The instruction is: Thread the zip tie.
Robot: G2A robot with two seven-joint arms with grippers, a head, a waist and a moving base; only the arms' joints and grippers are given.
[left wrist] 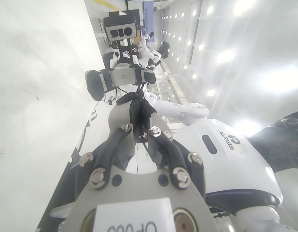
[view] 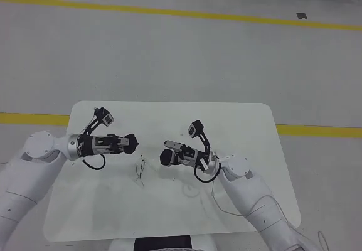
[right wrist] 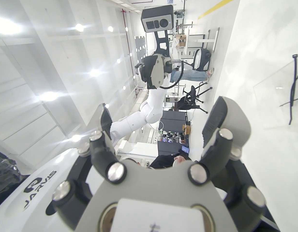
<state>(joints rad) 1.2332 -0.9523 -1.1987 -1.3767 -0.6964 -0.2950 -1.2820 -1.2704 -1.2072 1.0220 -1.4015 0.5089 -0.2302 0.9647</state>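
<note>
Two thin black zip ties lie crossed on the white table, in front of the gap between my grippers; the right wrist view shows the zip ties flat on the surface. My left gripper hovers above the table left of them, its fingers pressed shut with nothing visibly between them. My right gripper faces it from the right and stands open, empty. The two grippers point at each other a short gap apart, and each wrist view shows the other: the right gripper and the left gripper.
The table's bare surface stretches around the ties on all sides. Its front edge lies close below the arms. A yellow floor stripe runs behind the table.
</note>
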